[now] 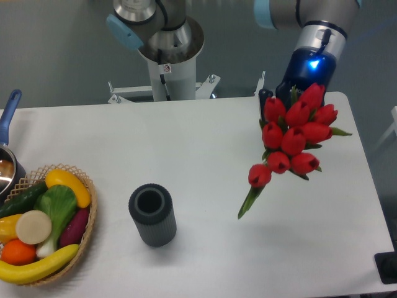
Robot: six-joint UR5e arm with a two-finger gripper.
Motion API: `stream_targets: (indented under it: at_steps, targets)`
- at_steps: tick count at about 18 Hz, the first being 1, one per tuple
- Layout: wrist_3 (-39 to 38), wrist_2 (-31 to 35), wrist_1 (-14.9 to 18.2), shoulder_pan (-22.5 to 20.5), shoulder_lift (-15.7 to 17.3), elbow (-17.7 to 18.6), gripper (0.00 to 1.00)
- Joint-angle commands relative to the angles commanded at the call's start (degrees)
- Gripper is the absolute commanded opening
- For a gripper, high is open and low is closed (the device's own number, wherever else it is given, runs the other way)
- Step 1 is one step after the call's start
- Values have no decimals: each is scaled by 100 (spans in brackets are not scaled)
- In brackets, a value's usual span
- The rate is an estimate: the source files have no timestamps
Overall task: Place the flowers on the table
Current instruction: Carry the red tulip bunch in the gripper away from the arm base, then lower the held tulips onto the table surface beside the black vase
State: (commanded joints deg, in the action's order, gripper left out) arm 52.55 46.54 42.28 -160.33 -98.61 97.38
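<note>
Flowers (293, 138) hang just below the claw (273, 99), hiding its fingertips.

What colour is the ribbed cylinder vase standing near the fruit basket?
Dark grey, almost charcoal; the vase shows clearly in the fixed camera view.

The arm (308, 25) reaches down from the upper right, its wrist lit blue, jaws hidden.

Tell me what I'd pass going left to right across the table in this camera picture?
Blue-handled pot → wicker basket of plastic fruit and vegetables → dark ribbed cylindrical vase → bunch of red tulips held above the white table.
</note>
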Motion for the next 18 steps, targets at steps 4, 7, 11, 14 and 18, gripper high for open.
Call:
stream_targets:
  at_steps: [4, 7, 11, 14, 18]
  targets:
    - [212, 881, 9, 353, -53, 9, 36]
    - [430, 1347, 18, 484, -61, 70, 35]
    - [800, 2042, 26, 651, -140, 184, 35]
    - [1168, 2744, 26, 792, -263, 334, 35]
    - [1398, 3781, 35, 1064, -623, 343, 35]
